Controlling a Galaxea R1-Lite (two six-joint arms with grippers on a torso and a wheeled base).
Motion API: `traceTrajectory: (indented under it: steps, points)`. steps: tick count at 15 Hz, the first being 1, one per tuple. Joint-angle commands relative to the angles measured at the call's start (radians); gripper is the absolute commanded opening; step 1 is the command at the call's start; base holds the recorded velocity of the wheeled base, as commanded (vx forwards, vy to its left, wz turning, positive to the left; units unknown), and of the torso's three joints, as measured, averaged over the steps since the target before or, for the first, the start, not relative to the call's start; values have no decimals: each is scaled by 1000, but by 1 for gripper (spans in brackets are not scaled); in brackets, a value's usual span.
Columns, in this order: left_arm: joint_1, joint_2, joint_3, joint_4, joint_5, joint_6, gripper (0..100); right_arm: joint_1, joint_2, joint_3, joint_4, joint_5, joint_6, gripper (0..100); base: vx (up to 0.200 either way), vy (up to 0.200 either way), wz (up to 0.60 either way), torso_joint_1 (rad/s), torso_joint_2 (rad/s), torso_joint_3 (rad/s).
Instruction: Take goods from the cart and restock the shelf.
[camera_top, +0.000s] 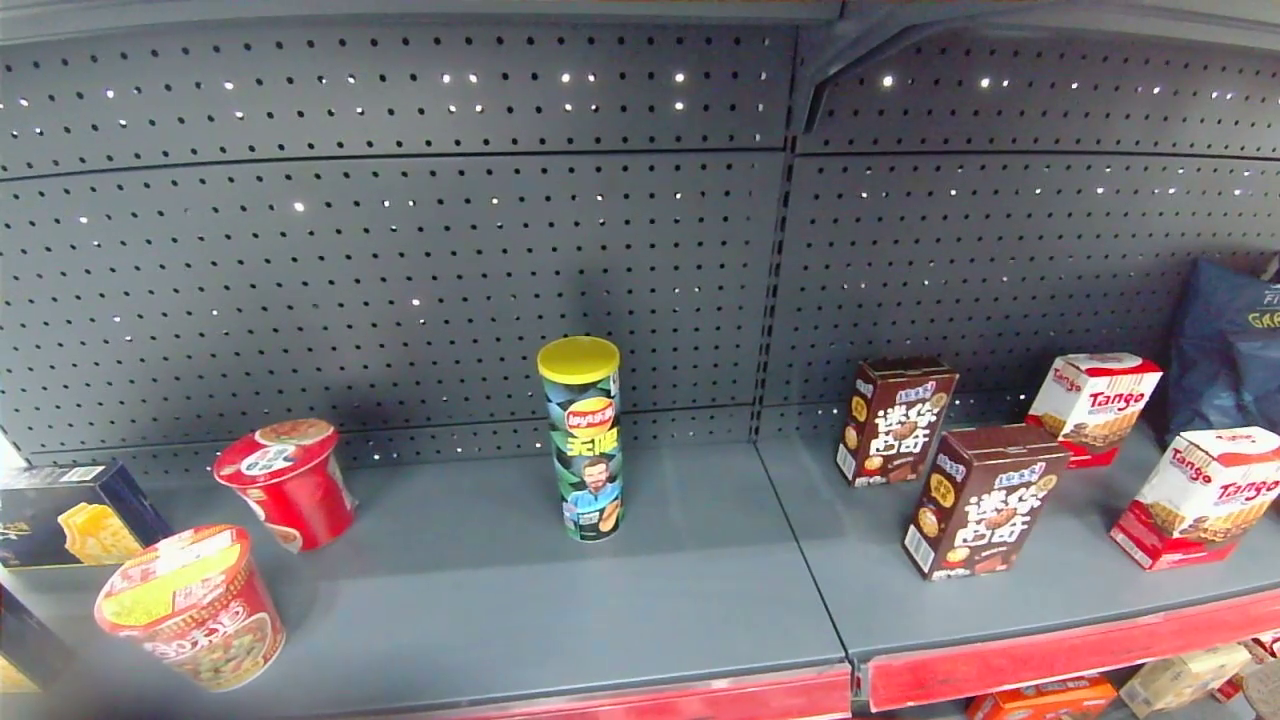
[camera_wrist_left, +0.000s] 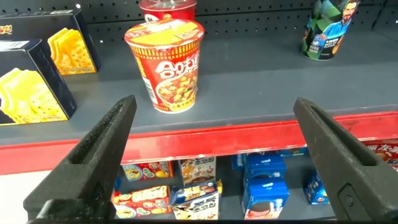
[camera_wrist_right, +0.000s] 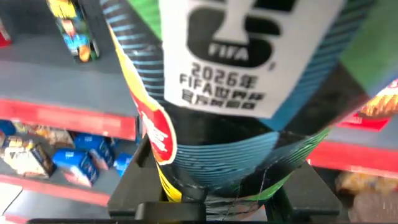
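A tall chip can (camera_top: 586, 440) with a yellow lid stands upright mid-shelf on the grey shelf (camera_top: 480, 600), against the pegboard back. My right gripper (camera_wrist_right: 217, 190) is shut on a second chip can (camera_wrist_right: 249, 93), blue-green with a red and yellow logo, held in front of the shelf's red edge (camera_wrist_right: 68, 115). The shelved can (camera_wrist_right: 74, 31) shows beyond it. My left gripper (camera_wrist_left: 214, 106) is open and holds nothing, hanging in front of the red shelf edge (camera_wrist_left: 236, 134) near a red cup of noodles (camera_wrist_left: 166, 62).
Two red noodle cups (camera_top: 195, 605) (camera_top: 288, 480) and a dark cracker box (camera_top: 75, 515) stand at the shelf's left. Brown boxes (camera_top: 985, 500) (camera_top: 897, 420) and white-red wafer boxes (camera_top: 1200, 495) (camera_top: 1095, 405) fill the right. Packed goods (camera_wrist_left: 261, 186) sit on the shelf below.
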Motion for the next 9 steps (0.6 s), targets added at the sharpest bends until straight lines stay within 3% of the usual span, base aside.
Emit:
traceTrajectory:
  steps: [1,3,4,5,6,7,9]
  points:
    - [0,0,-2,0,-7,5,100,-11,2,-32,54,-1,-2,0,0,0,0,0,0,0]
    - [5,5,-5,8,3,-1,100,-25,2,-68,134,-1,-28,0,0,0,0,0,0,0]
    - [18,37,-6,3,81,33,100,-28,5,-86,152,-1,-36,0,0,0,0,0,0,0]
    - [23,46,-6,2,79,64,100,-28,8,-95,157,-1,-37,0,0,0,0,0,0,0]
    - [26,46,-6,3,0,113,100,-28,19,-124,177,-1,-37,0,0,0,0,0,0,0]
    - [29,60,-8,3,-10,134,100,-28,22,-143,198,-1,-37,0,0,0,0,0,0,0]
    - [48,75,-6,2,-16,145,100,-31,31,-163,214,-1,-48,0,0,0,0,0,0,0]
